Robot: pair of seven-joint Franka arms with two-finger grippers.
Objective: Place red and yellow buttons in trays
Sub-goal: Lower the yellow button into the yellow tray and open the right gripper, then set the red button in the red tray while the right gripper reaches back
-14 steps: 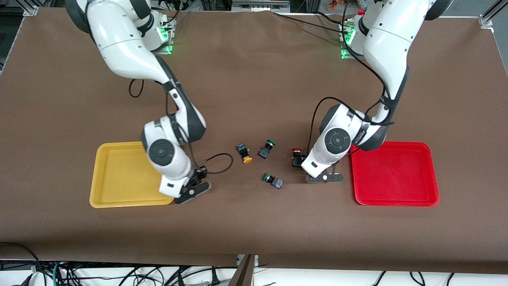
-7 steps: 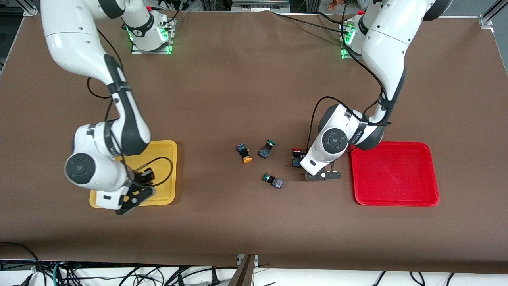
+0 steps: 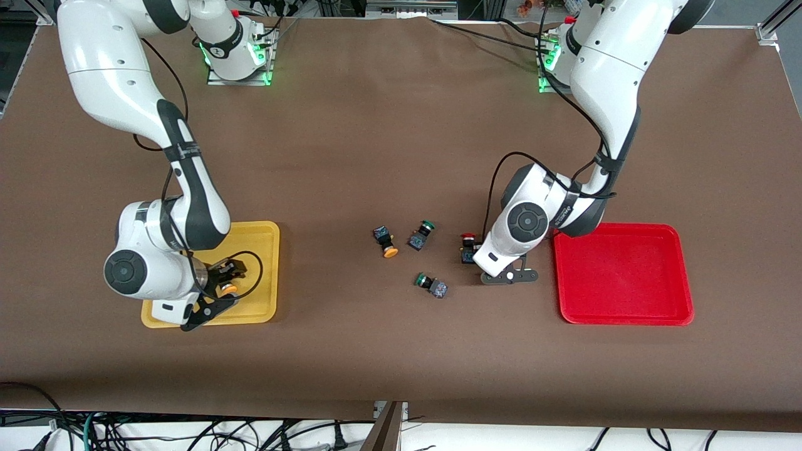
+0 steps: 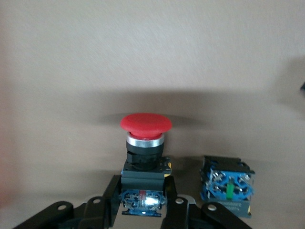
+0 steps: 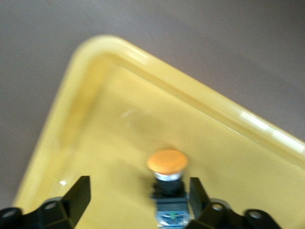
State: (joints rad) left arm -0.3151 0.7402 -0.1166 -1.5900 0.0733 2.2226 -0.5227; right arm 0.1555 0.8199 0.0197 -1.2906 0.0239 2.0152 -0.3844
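Note:
My right gripper (image 3: 219,294) is open low over the yellow tray (image 3: 263,250). A yellow-capped button (image 3: 227,289) sits on the tray floor between its fingers, close to one of them. The right wrist view shows the gripper (image 5: 138,191), the button (image 5: 167,162) and the tray (image 5: 95,95). My left gripper (image 3: 474,257) is down at the table beside the red tray (image 3: 623,275), shut on the dark body of a red-capped button (image 3: 467,238). The left wrist view shows the gripper (image 4: 142,186) and this button (image 4: 145,123). Another yellow-capped button (image 3: 388,245) lies mid-table. The second red button is on the table beside my left gripper.
Two green-capped switches lie mid-table, one (image 3: 421,233) beside the yellow-capped button and one (image 3: 431,285) nearer the front camera. In the left wrist view a switch body (image 4: 226,186) lies beside the held button, its cap hidden. The red tray holds nothing.
My right arm swung from beside the yellow tray to over it, and the yellow-capped button now shows on the tray floor between open fingers. My left gripper edged slightly toward the red-capped button.

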